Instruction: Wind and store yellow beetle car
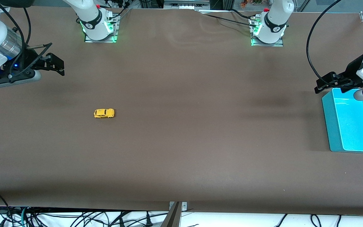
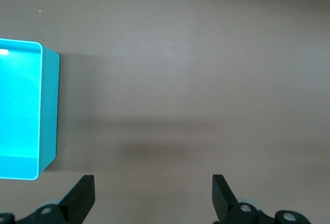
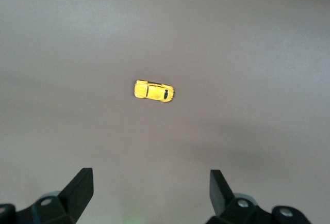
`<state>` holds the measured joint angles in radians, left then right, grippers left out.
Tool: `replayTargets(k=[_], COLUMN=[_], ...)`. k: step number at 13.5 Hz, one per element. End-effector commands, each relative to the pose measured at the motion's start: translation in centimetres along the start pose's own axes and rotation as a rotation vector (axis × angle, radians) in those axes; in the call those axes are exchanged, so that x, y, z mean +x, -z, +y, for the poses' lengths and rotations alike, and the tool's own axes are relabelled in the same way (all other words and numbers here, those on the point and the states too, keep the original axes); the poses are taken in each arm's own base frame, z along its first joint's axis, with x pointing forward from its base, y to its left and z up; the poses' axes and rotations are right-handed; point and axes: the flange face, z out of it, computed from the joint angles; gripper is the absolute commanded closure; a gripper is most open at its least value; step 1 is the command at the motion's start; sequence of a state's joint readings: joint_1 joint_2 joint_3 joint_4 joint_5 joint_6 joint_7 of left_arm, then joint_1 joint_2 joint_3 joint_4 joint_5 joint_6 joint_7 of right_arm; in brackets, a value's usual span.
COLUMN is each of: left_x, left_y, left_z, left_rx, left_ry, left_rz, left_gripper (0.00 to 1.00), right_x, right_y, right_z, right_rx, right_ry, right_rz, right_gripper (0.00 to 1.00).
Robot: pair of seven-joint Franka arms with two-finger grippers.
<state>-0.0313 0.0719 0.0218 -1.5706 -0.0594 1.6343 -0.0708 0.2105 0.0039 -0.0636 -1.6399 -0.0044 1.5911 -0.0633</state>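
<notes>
Lying 3–9 o'clock on wheels: car [image 1: 104, 113] | right gripper [image 1: 54, 64] open above table | left gripper [image 1: 328, 82] open, by bin [image 1: 329, 123]

The brown table [image 1: 181, 151] carries the yellow beetle car [image 1: 104, 113] at nine o'clock of centre and a turquoise bin [image 1: 336, 132] at three o'clock.

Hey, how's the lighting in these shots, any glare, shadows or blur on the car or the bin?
Front view: even light, soft arm shadows on the table, car crisp. Left wrist view: glare patch inside the bin, which throws a shadow beside it. Right wrist view: car slightly soft, table hazy and washed out.
</notes>
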Motion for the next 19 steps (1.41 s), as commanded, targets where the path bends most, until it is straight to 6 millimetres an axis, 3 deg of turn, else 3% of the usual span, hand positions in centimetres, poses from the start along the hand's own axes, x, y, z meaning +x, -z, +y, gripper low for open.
replayTargets(k=[1, 19], left_x=[0.2, 0.2], left_y=[0.57, 0.57], left_z=[0.25, 0.28], left_rx=[-0.011, -0.014], left_ry=[-0.001, 0.0], left_rz=[-0.002, -0.002], left_gripper=[0.0, 0.0], right_x=[-0.78, -0.08], right_y=[0.92, 0.41], right_z=[0.23, 0.13], right_rx=[0.0, 0.01], right_ry=[-0.005, 0.007], right_rz=[-0.01, -0.008], right_gripper=[0.0, 0.0])
